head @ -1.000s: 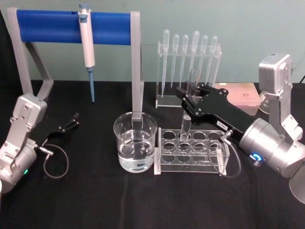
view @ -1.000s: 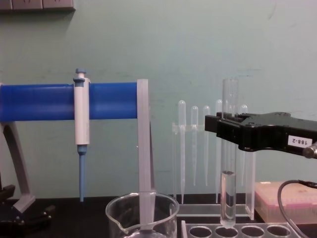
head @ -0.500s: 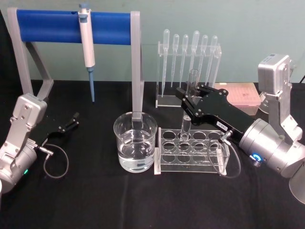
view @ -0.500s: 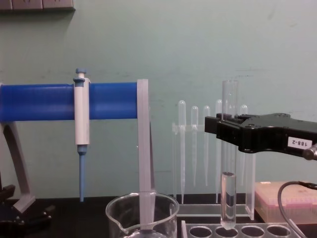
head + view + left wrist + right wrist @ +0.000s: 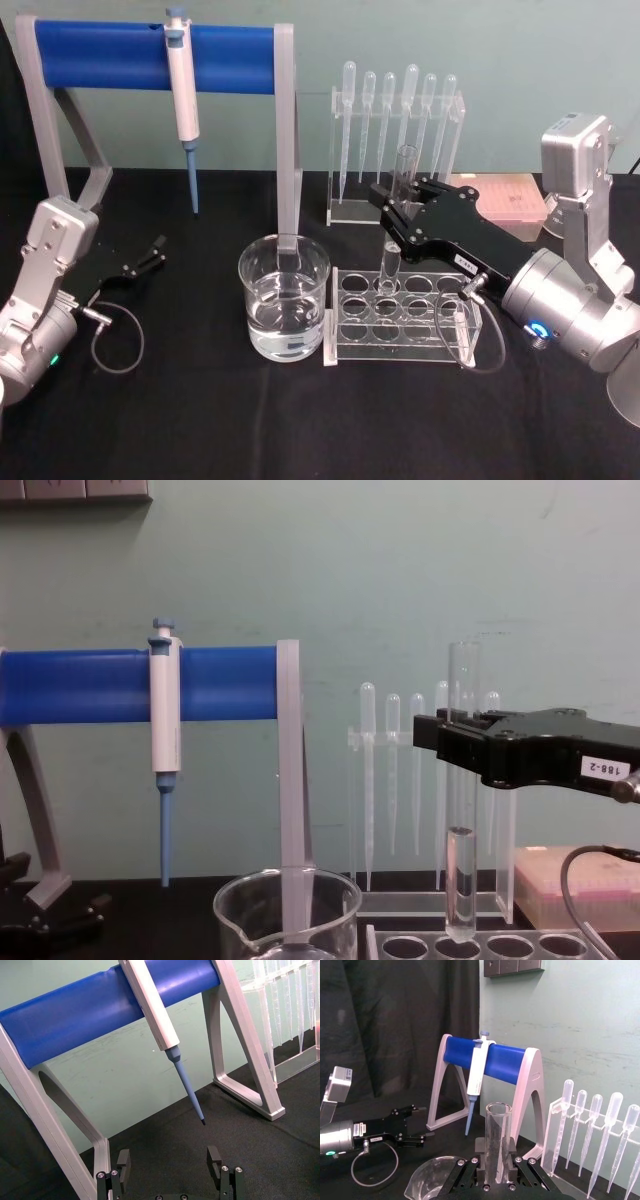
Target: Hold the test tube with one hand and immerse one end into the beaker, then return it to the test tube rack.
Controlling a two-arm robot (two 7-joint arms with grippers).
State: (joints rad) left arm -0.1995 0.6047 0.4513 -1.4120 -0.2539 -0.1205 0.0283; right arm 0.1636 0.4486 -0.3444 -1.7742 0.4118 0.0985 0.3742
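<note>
The right gripper (image 5: 396, 208) is holding the test tube (image 5: 389, 262) at the same height as a second ago, its rounded end reaching a back-row hole of the rack (image 5: 455, 340) mid-surface (image 5: 200, 420), so the return looks nearly done. Its jaws are pinching the upright tube's upper part. The left gripper (image 5: 152, 253) is idling near the left edge, jaws spread.

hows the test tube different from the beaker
The test tube is thin and tall; the beaker is wide and squat. The tube hangs in the right gripper at the rack; the beaker stands free on the table. The tube holds a little liquid, the beaker far more. Both are clear, upright glass.
</note>
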